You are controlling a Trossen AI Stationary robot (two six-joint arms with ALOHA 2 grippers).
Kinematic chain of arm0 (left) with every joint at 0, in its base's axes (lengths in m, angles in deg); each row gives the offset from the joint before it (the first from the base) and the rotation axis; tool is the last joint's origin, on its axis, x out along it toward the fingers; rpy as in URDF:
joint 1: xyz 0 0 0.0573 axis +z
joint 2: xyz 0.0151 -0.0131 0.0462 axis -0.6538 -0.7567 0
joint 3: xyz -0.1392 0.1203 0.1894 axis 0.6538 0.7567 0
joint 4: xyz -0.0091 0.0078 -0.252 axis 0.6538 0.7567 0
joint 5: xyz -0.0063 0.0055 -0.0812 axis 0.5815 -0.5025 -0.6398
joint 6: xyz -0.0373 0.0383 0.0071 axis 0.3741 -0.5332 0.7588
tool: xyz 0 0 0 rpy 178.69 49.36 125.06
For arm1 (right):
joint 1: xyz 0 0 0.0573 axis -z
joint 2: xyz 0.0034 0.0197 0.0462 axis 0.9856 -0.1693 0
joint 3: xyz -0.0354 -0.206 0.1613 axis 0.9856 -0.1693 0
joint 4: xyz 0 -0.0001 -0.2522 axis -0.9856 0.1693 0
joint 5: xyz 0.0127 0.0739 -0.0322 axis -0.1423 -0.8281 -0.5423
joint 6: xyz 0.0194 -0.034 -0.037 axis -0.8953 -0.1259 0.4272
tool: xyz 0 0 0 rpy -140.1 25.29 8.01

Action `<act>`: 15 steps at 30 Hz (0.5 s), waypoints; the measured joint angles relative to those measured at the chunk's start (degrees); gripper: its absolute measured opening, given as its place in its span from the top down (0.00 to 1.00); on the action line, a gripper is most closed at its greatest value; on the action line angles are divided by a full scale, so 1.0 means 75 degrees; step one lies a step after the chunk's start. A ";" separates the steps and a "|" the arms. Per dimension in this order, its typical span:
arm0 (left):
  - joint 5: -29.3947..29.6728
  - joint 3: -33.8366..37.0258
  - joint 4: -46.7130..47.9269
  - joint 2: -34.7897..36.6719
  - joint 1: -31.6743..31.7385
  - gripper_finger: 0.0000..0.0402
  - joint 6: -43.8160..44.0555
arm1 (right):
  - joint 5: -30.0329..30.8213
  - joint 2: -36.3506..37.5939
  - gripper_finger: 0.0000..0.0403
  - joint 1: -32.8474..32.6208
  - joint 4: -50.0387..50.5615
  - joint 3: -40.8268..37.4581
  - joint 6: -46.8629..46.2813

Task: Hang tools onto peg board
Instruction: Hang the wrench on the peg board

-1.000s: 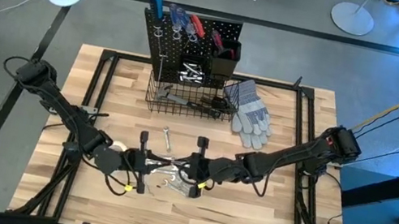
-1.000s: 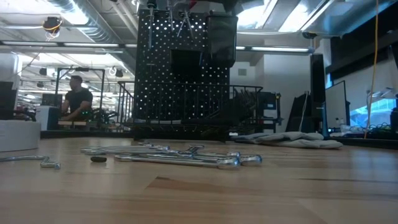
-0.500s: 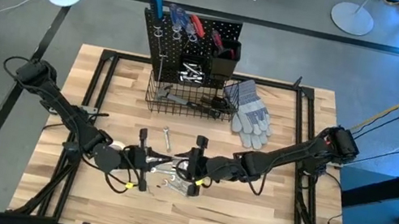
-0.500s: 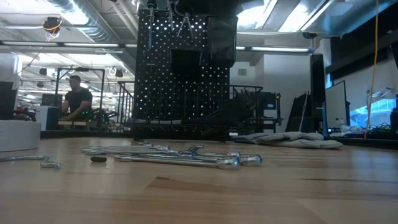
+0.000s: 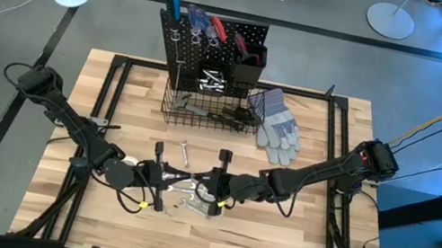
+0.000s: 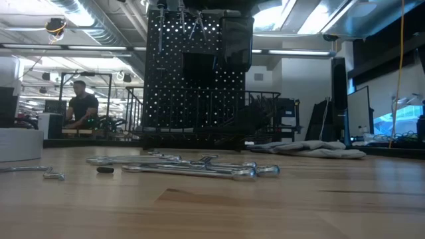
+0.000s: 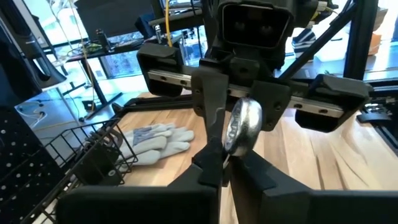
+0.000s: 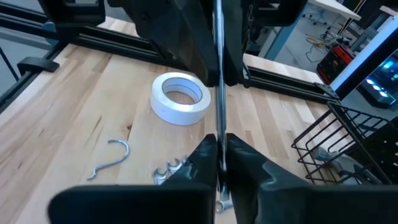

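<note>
We are seeing both claws pinching one wrench (image 8: 218,74) above mid-table, left gripper (image 5: 164,180) and right gripper (image 5: 209,183) facing. Its ring end is showing by the fingers; the peg board (image 5: 212,45) is standing behind.

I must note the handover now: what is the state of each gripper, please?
Left gripper: shut on the wrench.
Right gripper: shut on the same wrench, at its other end.
</note>
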 joint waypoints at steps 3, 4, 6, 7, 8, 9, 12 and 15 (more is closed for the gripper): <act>0.0025 0.0000 0.0084 0.0079 -0.0040 0.92 0.0063 | 0.0078 0.0000 0.92 -0.0001 0.0003 0.0000 -0.0005; 0.0038 0.0000 0.0190 0.0163 -0.0070 0.89 0.0075 | 0.0093 0.0000 0.93 0.0002 0.0021 0.0000 -0.0006; 0.0098 -0.0005 0.0584 0.0430 -0.0171 0.83 0.0192 | 0.0109 0.0000 0.96 0.0004 0.0008 0.0000 -0.0006; 0.0117 -0.0006 0.0894 0.0622 -0.0239 0.80 0.0344 | 0.0135 0.0000 0.96 0.0024 0.0019 0.0003 -0.0006; 0.0123 -0.0006 0.1276 0.0828 -0.0312 0.77 0.0497 | 0.0139 0.0000 0.96 0.0057 0.0074 0.0039 -0.0005; 0.0131 -0.0006 0.1678 0.1047 -0.0390 0.74 0.0623 | 0.0141 0.0000 0.96 0.0089 0.0106 0.0092 -0.0018; 0.0144 -0.0009 0.3053 0.1737 -0.0681 0.68 0.1372 | 0.0246 0.0000 0.95 0.0263 0.0192 0.0315 -0.0058; 0.0144 -0.0008 0.4458 0.2264 -0.0978 0.66 0.2566 | 0.0278 -0.0003 0.94 0.0601 0.0183 0.0521 -0.0052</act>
